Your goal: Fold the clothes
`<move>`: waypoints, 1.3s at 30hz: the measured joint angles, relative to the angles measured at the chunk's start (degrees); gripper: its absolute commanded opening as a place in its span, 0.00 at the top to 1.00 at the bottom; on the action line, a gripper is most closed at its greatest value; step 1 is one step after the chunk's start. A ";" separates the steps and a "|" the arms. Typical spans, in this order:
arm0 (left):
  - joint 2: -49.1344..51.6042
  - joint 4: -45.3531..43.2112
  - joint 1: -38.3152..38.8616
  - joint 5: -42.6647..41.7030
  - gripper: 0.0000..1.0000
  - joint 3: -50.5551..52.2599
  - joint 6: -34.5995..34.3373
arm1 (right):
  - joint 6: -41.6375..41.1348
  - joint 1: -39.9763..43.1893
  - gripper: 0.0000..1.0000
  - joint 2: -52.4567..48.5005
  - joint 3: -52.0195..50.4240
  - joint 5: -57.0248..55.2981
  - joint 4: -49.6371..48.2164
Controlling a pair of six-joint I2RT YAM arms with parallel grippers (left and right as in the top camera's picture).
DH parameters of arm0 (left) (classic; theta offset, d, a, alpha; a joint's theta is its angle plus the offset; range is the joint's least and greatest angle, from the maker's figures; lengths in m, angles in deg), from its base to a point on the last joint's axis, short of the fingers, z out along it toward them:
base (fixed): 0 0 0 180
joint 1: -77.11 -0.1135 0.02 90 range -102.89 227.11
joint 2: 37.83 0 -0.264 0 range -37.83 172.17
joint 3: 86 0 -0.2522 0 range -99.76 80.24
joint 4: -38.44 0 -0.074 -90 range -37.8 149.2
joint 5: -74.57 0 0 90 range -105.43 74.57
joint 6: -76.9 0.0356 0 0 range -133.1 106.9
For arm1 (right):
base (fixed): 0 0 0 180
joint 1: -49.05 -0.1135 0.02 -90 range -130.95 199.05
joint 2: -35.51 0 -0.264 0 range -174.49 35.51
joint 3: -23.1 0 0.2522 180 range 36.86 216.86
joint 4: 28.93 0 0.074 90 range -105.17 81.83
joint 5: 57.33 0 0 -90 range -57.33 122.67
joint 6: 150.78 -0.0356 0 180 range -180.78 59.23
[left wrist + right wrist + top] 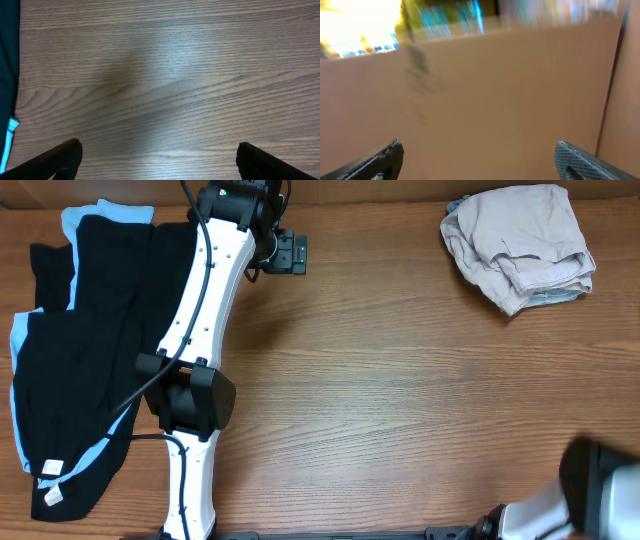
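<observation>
Folded beige khaki shorts (520,245) lie at the table's far right, with a bit of pale blue denim (553,297) showing under their right edge. Black garments with light-blue trim (80,350) lie spread at the far left; their edge shows in the left wrist view (7,75). My left gripper (290,252) is open and empty over bare wood near the far edge, its fingers wide apart in the left wrist view (159,155). My right gripper (477,155) is open and empty, facing a blurred brown wall; only part of that arm (590,490) shows overhead, at the bottom right.
The left arm's white links (200,320) stretch from the front edge to the far edge, overlapping the black garments' right side. The wooden table (400,400) spans the view.
</observation>
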 measured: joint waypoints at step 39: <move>0.00 0.74 0.00 0.00 0.00 0.00 -0.02 | 3.21 -0.35 0.00 61.77 -103.41 7.67 10.43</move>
